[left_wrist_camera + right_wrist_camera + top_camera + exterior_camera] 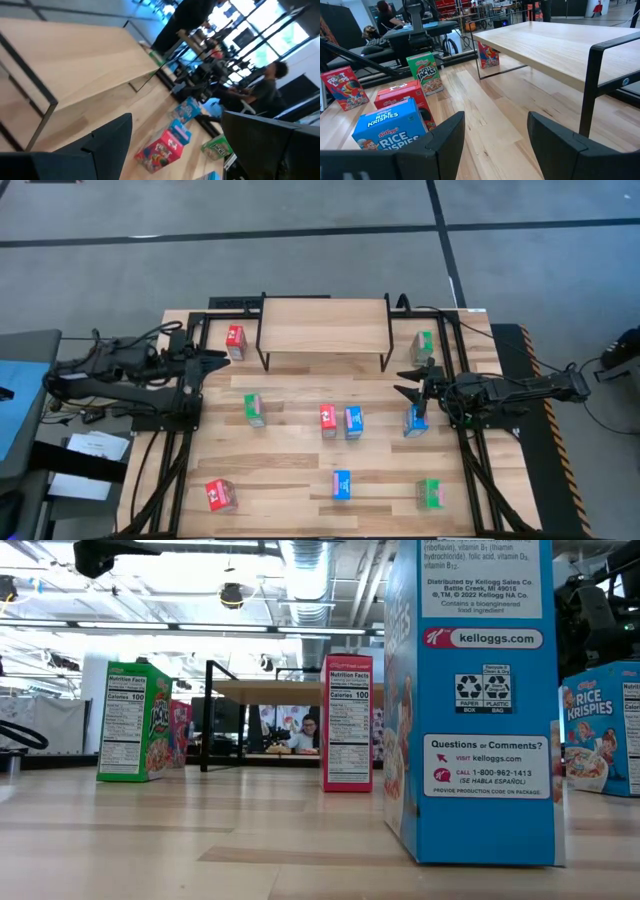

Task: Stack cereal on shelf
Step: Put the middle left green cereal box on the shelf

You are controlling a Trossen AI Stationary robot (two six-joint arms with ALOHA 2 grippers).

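A: Starting near the table's front edge, what lies there?

B: A red box (221, 495), a blue box (342, 485) and a green box (431, 494) stand in a row, well apart. Farther in sit another green box (254, 409), a red and blue pair (340, 421) nearly touching side by side, and a blue box by the right arm (416, 420).

A: And the grippers?

B: The right gripper (412, 380) hangs just beyond that blue box, fingers apart, holding nothing. The left gripper (215, 362) waits near the back-left red box (235, 338), fingers also spread and empty.

A: Where is the shelf?

B: The shelf (324, 326) stands at the back centre, its top bare; no box is stacked yet. One more green box (424, 345) stands off its right end.

A: How should the first pick go?

B: I'd judge the nearest blue box the easy one for the right arm: square the fingers to its narrow faces, close gently so the cardboard doesn't crush, and lift straight up.

A: Room to move?

B: Open wood lies between boxes and shelf. Clear the shelf's front rim and black legs (590, 85) by coming in from above.
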